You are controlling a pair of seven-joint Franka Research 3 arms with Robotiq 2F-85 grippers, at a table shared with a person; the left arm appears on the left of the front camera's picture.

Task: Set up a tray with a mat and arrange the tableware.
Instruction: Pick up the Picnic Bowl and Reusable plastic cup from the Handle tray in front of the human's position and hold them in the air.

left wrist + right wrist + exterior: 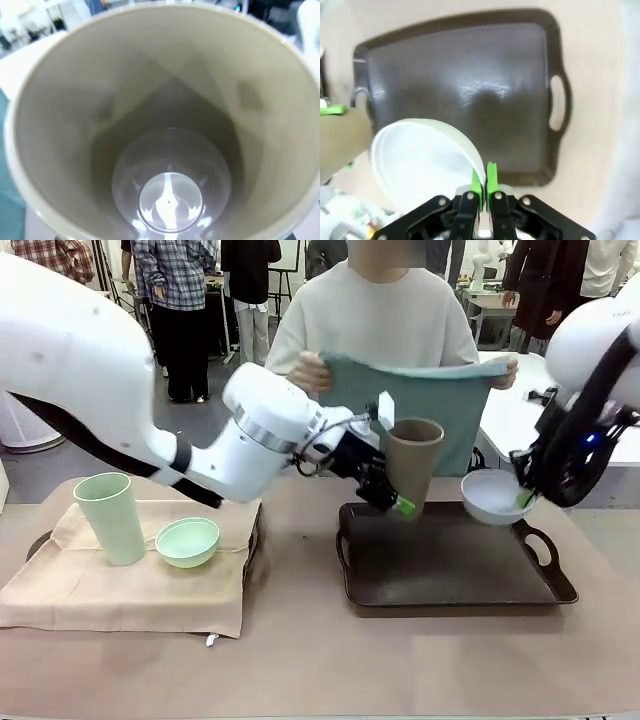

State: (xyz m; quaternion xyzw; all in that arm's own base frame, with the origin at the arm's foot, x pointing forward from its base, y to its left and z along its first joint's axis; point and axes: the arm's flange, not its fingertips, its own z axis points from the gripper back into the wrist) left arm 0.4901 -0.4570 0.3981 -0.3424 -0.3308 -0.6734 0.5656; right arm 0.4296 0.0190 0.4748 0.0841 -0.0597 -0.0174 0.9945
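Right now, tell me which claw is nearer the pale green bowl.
Left. The left claw holds the brown cup mid-table, nearer the pale green bowl; the right claw is far right.

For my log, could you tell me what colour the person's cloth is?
Teal cloth, clearest in the front view.

Front view: person's head blurred at top centre. Teal mat (pixel 440 410) lower part hidden behind brown cup (pixel 412 465). Second tray (pixel 40 540) at left mostly covered by beige cloth (pixel 120 590). Left wrist view: cup rim cut off at bottom edge; surroundings blurred. Right wrist view: white bowl (pixel 420 160) rim is between the finger pads.
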